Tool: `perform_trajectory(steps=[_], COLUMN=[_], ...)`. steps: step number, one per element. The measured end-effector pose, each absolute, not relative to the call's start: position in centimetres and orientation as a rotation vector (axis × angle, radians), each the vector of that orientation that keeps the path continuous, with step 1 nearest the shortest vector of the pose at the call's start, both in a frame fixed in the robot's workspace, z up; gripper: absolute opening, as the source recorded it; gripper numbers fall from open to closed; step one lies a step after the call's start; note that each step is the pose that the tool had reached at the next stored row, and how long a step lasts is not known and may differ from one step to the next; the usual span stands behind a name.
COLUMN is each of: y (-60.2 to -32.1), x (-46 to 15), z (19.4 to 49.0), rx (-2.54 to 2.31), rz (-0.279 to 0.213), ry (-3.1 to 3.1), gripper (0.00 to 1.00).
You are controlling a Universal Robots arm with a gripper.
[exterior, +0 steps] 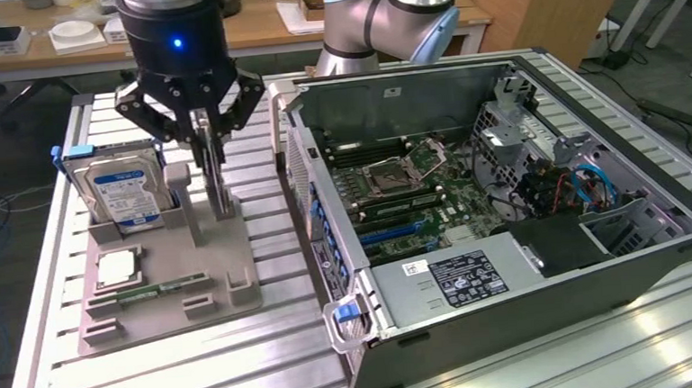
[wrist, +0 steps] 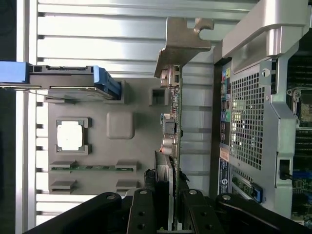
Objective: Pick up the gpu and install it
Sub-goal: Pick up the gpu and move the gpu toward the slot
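The gpu (exterior: 214, 170) is a thin dark card standing on edge over the grey fixture (exterior: 226, 296), at the exterior view's left. My gripper (exterior: 207, 139) comes down from above and is shut on the card's upper edge. Its lower end reaches the fixture's upright stand; I cannot tell whether it has lifted clear. In the wrist view the gpu (wrist: 173, 126) appears edge-on with its pale metal bracket (wrist: 180, 44) at the far end, and my gripper (wrist: 168, 207) clamps it between black fingers (wrist: 141, 212).
The fixture also carries a silver hard drive (exterior: 123, 194), a CPU chip (exterior: 119, 266) and a green memory stick (exterior: 160, 286). An open computer case (exterior: 451, 332) lies to the exterior view's right, motherboard (exterior: 418, 199) exposed. Part of my own arm (exterior: 384, 20) stands behind it.
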State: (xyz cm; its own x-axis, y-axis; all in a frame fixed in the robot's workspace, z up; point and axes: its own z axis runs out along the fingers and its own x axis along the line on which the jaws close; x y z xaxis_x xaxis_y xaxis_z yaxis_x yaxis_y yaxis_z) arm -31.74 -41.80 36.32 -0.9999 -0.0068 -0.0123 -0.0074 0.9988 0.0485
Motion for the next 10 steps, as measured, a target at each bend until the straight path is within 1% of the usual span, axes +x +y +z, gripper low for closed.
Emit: perform_trajectory(steps=[10], y=[-41.8], x=[-31.7], z=[38.8], rx=[-0.011], rz=[0.081], ry=[3.128], gripper=[0.27])
